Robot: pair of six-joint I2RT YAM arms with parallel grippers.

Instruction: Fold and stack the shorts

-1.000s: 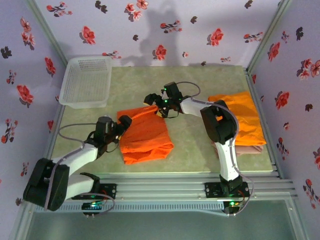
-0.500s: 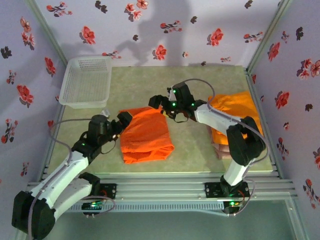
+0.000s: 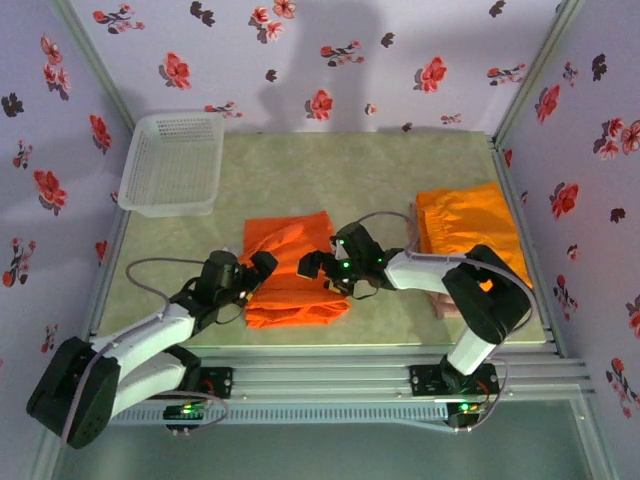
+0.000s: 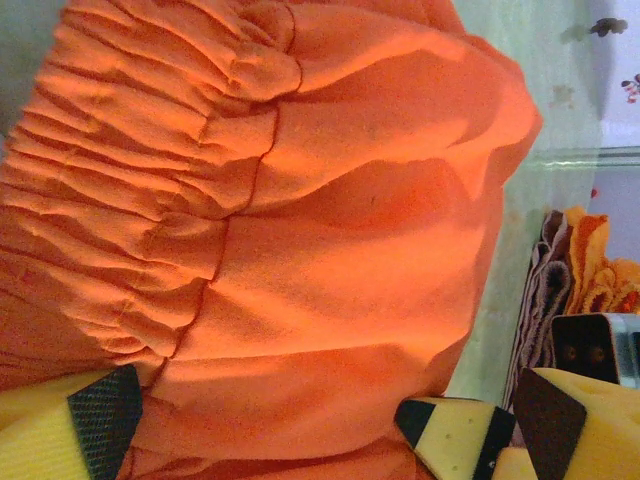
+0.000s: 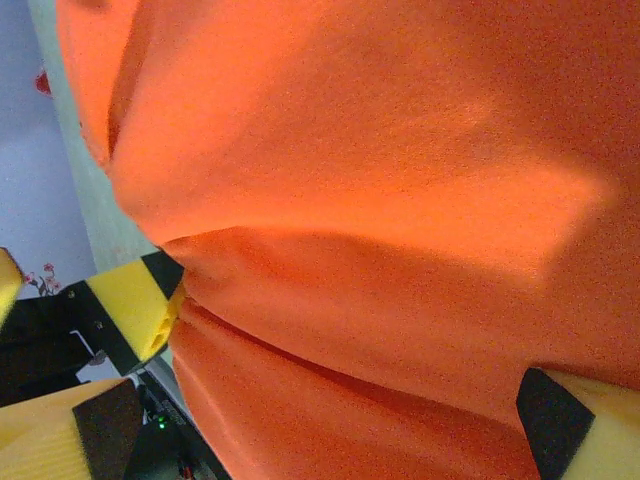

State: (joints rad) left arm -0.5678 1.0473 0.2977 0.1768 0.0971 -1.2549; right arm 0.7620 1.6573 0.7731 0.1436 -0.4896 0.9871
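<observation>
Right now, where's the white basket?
The white basket sits in the far-left corner of the table in the top view, beyond the left gripper and the centre orange shorts.

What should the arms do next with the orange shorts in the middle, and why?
Probably close both grippers on the middle orange shorts. The left gripper and right gripper sit open at its near part with fabric between their jaws, and it looks folded, ready to carry to the other orange shorts.
</observation>
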